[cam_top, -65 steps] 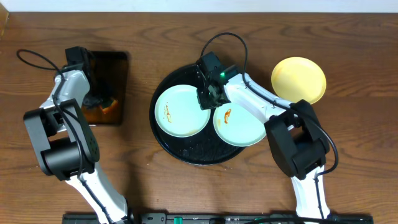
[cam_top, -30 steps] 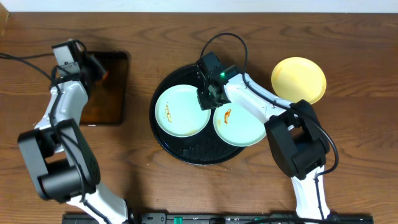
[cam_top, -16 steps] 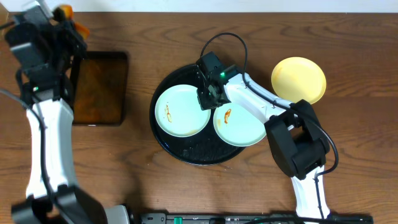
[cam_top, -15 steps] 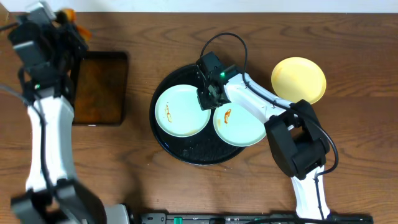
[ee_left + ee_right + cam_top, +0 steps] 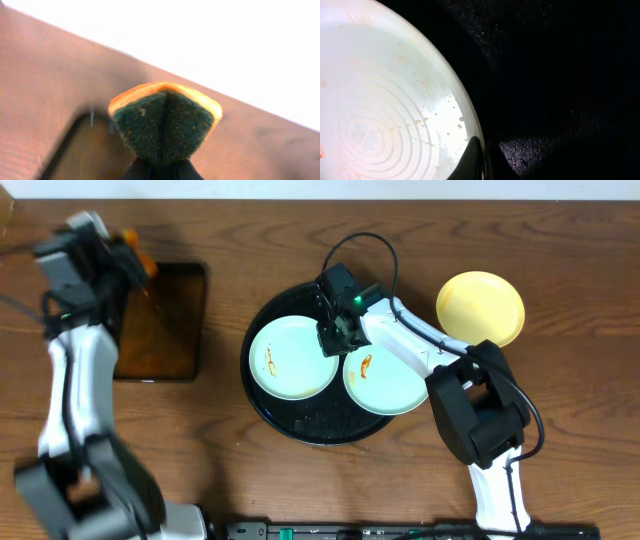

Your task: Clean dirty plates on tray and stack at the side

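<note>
Two pale mint plates lie on the round black tray (image 5: pixel 262 395); the left plate (image 5: pixel 285 365) and the right plate (image 5: pixel 392 385) both carry orange-brown smears. The yellow plate (image 5: pixel 480 308) sits on the table to the right of the tray. My right gripper (image 5: pixel 335 337) is shut on the left plate's far-right rim; the wrist view shows a finger (image 5: pixel 474 159) pinching the wet rim of the plate (image 5: pixel 380 100). My left gripper (image 5: pixel 118 260) is raised over the rectangular tray's far-left corner, shut on an orange sponge (image 5: pixel 165 117) with a green scouring face.
A smaller rectangular black tray (image 5: pixel 160 320) with brown liquid lies at the left. Bare wooden table surrounds both trays. The round tray's wet black floor (image 5: pixel 560 75) fills the right half of the right wrist view.
My left arm lifted the sponge out of the rectangular tray, swung up and to the far left, then came slightly back right. The right arm and plates have not moved.
</note>
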Tool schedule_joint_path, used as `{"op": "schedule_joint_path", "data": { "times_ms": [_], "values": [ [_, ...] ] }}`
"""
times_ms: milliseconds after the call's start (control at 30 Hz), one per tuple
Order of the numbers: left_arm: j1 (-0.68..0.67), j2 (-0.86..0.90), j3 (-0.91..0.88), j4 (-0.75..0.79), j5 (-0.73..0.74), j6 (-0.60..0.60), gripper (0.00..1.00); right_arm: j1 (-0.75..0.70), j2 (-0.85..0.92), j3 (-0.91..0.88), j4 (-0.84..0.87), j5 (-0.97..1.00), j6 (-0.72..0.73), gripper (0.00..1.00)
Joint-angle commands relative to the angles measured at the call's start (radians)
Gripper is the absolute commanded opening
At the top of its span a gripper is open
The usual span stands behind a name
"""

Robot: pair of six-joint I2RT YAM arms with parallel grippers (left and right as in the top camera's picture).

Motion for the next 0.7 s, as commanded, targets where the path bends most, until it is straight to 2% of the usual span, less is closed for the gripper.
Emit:
{"op": "schedule_joint_path", "data": {
  "times_ms": [0,167,300,433,667],
  "values": [
    [-0.002,-0.13,0.032,-0.01,0.019,0.024,0.07,0.003,-0.005,0.008,0.001,0.037,-0.012,0.01],
    [-0.002,-0.017,0.014,-0.058,-0.181,0.023,0.08,0.003,-0.004,0.008,0.001,0.037,-0.012,0.01],
    [-0.001,0.112,0.014,-0.162,-0.168,0.023,0.07,0.003,-0.004,0.008,0.0,0.037,-0.012,0.01],
    [-0.001,0.021,0.018,-0.189,-0.167,0.023,0.07,0.003,-0.004,0.008,-0.006,0.037,-0.016,0.01],
    [-0.018,-0.305,0.023,-0.187,-0.149,0.023,0.07,0.003,-0.004,0.008,0.001,0.037,-0.015,0.01]
  ]
}}
